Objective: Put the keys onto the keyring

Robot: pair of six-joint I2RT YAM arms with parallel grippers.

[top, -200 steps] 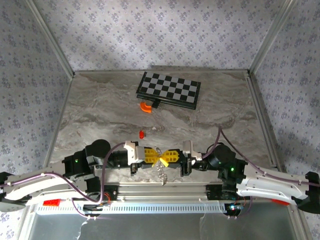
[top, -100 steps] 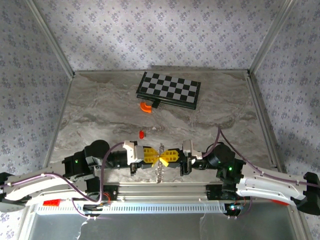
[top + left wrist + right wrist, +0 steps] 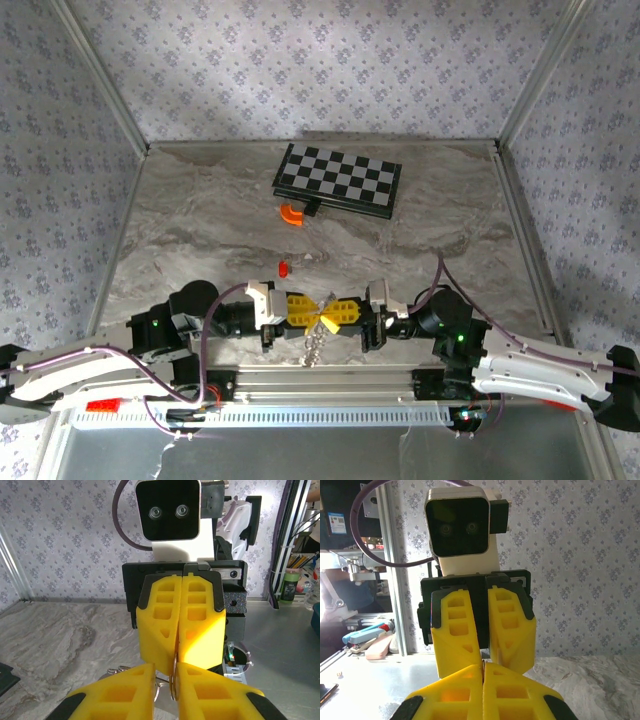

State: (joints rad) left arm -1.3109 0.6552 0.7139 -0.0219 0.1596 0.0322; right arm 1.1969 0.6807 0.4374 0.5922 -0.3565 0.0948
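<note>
My two grippers meet tip to tip high above the table's near edge. The right gripper (image 3: 328, 314) is shut on the top of the thin silver keyring (image 3: 173, 682), which stands edge-on. My left gripper (image 3: 316, 312) faces it with its yellow fingers (image 3: 120, 692) a narrow gap apart. The ring sits in that gap against the right-hand finger. Silver keys (image 3: 314, 347) dangle in a bunch below the tips, and some of their loops (image 3: 118, 670) show beside my left finger. A tiny red object (image 3: 284, 268) lies on the marble, beyond the grippers.
An orange curved piece (image 3: 291, 214) lies further back, beside a black-and-white chessboard (image 3: 340, 180) at the rear. Metal frame posts and patterned walls close in the marble table (image 3: 200, 230). An aluminium rail (image 3: 320, 385) runs along the near edge under the arms.
Both grippers have stayed in place, still tip to tip. The dangling keys have swung a little to the left.
</note>
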